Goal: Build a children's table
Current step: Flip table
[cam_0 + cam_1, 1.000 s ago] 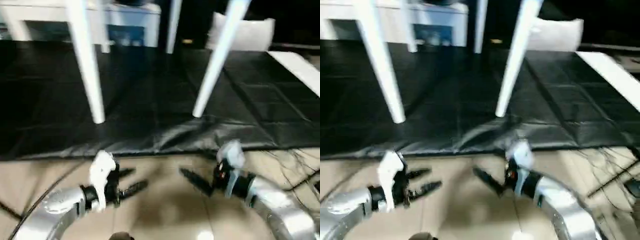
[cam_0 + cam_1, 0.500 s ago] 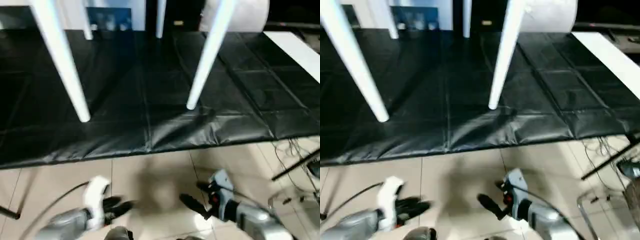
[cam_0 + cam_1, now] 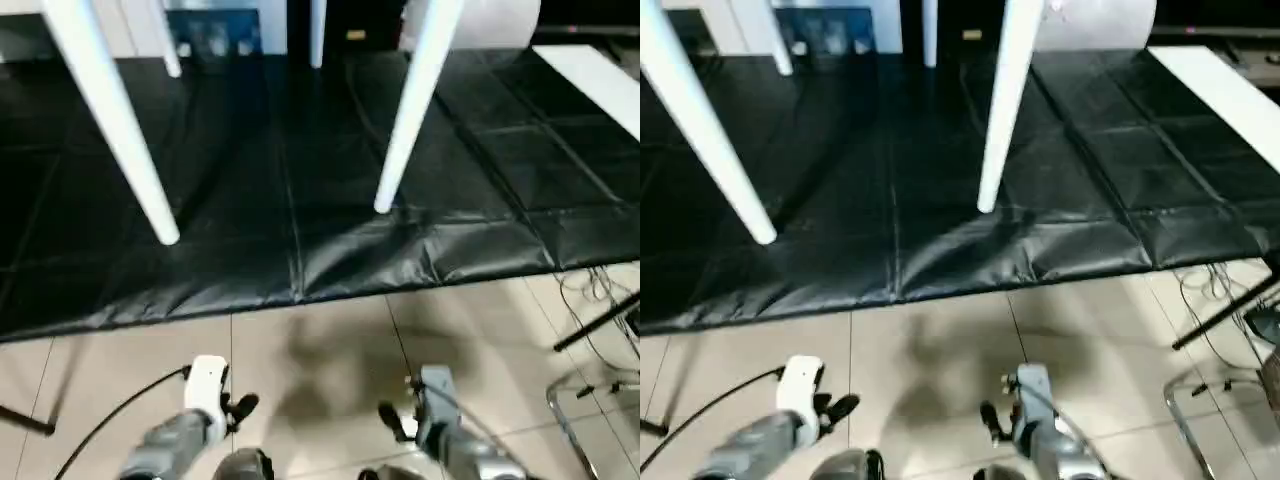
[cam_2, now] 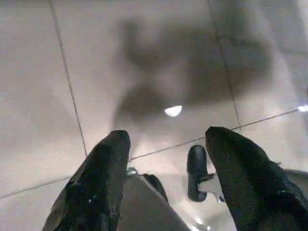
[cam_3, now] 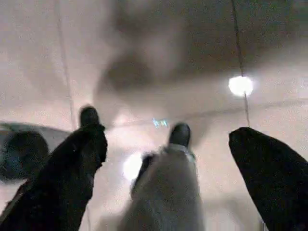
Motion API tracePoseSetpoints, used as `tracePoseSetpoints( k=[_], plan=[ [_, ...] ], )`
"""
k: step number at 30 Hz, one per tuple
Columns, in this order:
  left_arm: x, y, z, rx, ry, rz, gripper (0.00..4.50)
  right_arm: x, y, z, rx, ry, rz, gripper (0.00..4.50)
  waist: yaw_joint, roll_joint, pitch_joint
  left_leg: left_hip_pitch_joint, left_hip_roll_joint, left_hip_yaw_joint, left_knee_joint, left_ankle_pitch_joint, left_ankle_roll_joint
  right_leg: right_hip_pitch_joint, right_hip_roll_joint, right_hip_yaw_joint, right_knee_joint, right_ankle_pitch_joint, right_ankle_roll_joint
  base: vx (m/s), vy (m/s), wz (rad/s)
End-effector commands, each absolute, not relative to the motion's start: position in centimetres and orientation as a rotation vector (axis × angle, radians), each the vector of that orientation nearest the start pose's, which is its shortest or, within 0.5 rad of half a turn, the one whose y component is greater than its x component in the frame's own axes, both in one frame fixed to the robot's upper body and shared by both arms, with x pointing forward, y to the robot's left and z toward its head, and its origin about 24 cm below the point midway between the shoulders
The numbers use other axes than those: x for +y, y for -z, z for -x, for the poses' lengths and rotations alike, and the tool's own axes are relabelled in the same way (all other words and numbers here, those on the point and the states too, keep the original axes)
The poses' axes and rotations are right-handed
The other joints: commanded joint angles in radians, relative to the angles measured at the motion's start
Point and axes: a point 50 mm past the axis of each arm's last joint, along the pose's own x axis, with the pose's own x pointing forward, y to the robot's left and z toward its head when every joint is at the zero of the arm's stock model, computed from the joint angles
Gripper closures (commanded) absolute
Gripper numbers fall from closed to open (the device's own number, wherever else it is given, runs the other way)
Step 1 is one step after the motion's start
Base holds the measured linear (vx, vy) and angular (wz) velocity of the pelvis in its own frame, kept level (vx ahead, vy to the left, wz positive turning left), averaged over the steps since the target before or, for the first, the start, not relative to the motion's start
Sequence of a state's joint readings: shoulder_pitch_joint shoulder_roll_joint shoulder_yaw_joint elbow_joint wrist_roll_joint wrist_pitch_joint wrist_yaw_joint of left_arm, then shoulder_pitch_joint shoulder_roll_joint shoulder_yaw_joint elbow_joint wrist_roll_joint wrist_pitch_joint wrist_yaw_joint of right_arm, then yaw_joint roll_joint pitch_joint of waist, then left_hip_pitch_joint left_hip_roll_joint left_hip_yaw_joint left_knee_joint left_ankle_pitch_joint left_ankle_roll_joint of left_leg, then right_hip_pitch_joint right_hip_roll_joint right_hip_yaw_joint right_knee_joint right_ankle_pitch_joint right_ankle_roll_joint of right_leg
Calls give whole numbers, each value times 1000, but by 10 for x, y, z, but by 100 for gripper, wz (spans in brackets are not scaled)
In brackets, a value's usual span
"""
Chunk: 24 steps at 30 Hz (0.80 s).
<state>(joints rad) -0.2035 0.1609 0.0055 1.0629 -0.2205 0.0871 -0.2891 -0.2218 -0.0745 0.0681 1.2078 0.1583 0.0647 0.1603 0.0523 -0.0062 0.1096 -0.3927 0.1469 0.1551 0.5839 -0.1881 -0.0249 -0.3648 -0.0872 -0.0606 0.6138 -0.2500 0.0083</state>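
The children's table stands on a black mat, and its white tapered legs show: a near left leg (image 3: 120,130), a near right leg (image 3: 410,110) and two far legs (image 3: 165,45) (image 3: 318,30). Its top is out of view above. My left gripper (image 3: 240,408) hangs low over the tiled floor, well in front of the mat, and is open with nothing between its black fingers (image 4: 103,168). My right gripper (image 3: 390,422) hangs beside it over the tiles. It is open wide and empty, as the right wrist view (image 5: 166,134) shows.
The black mat (image 3: 300,210) ends in a rumpled front edge (image 3: 330,290), with beige floor tiles (image 3: 320,350) before it. A white board (image 3: 595,85) lies at the right. Cables and a metal stand (image 3: 600,320) sit at the lower right. A black cable (image 3: 110,430) trails from my left arm.
The camera has tilted down and shifted. Both grippers have drawn back toward my body and lower in the picture, with their jaws as wide as before. The table has not moved.
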Motion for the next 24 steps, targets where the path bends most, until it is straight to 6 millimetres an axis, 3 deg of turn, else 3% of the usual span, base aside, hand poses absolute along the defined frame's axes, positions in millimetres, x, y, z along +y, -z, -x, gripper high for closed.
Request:
tracePoseSetpoints(
  k=[1, 3, 5, 8, 11, 14, 18, 20, 24],
  plan=[
    [190, 140, -175, 1059, 27, 114, 154, -155, 148, -170, 1106, -131, 0, 0, 0, 3, -52, 15, 93, -26, -73, -100, 133, 35, -92, 51, -52, 200, -323, 0, 0, 0],
    [186, 144, -168, 1093, 61, 96, 154, -154, 149, -168, 1116, -134, 9, 0, -3, 7, -49, 17, 97, -27, -79, -148, 125, 31, -91, 52, -57, 134, -313, 0, 0, 0],
    [183, 146, -165, 1104, 91, 92, 154, -152, 152, -163, 1138, -127, -3, 0, -3, 6, -44, 20, 102, -26, -85, -212, 95, 27, -97, 58, -69, 28, -306, 0, 0, 0],
    [183, 148, -163, 1133, 78, 80, 154, -153, 156, -153, 1189, -132, 7, 0, 0, 6, -37, 22, 105, -20, -93, -262, 54, 22, -96, 60, -77, -53, -296, 0, 0, 0],
    [185, 151, -158, 1161, 68, 46, 154, -153, 160, -143, 1235, -151, 22, 0, 1, 7, -39, 21, 107, -17, -97, -269, 25, 21, -94, 62, -77, -65, -273, 0, 0, 0],
    [184, 151, -157, 1159, 54, 62, 154, -153, 160, -142, 1237, -124, -1, 0, 3, 7, -43, 23, 105, -15, -94, -239, 35, 21, -94, 63, -73, 0, -274, 0, 0, 0],
    [184, 151, -157, 1159, 54, 62, 154, -153, 160, -142, 1237, -124, -1, 0, 5, 6, -46, 22, 104, -9, -86, -174, 85, 23, -96, 61, -66, 95, -294, 0, 0, 0],
    [184, 151, -157, 1159, 54, 62, 154, -153, 160, -142, 1237, -124, -1, 0, 6, 6, -44, 22, 105, -9, -87, -180, 92, 22, -96, 61, -68, 81, -296, 0, 0, 0],
    [184, 151, -157, 1159, 54, 62, 154, -153, 160, -142, 1237, -124, -1, 0, 6, 8, -40, 24, 108, -10, -94, -232, 67, 19, -96, 63, -76, -3, -291, 0, 0, 0]
  ],
)
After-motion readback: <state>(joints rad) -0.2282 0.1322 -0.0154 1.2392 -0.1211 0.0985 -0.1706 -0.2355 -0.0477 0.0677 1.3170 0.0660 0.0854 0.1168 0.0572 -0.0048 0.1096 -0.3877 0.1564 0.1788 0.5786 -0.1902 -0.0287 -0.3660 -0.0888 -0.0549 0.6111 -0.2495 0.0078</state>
